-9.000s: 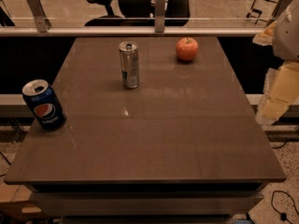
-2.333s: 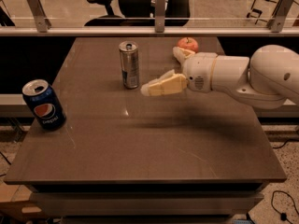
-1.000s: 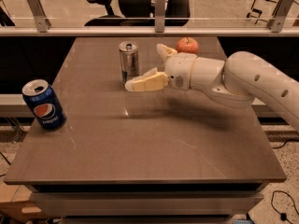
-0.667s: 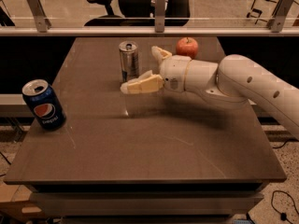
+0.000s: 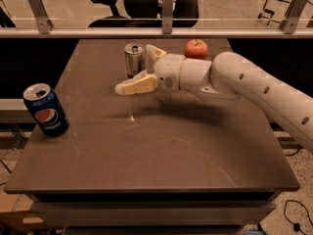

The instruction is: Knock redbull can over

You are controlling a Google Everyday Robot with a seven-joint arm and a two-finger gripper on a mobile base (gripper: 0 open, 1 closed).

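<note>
One slim redbull can point(image 5: 132, 58) stands upright on the table point(image 5: 161, 151), toward 11 o'clock from the tabletop's middle. It is silver-grey metal with a dull silver top and a dark opening. Any markings on its side are too faint to make out.

The gripper point(image 5: 134, 68) is right at the can, its two pale fingers point(image 5: 138, 85) spread wide apart. One reaches across the can's foot toward 9 o'clock and hides its base. The other rises just beside the can at its 3 o'clock. Whether either finger touches the can cannot be told.

The white arm point(image 5: 244, 82) runs out of view toward 4 o'clock. A red apple point(image 5: 195, 48) sits at 1 o'clock, just behind the wrist. A Pepsi can point(image 5: 45, 109) stands at 9 o'clock near the table's edge.
</note>
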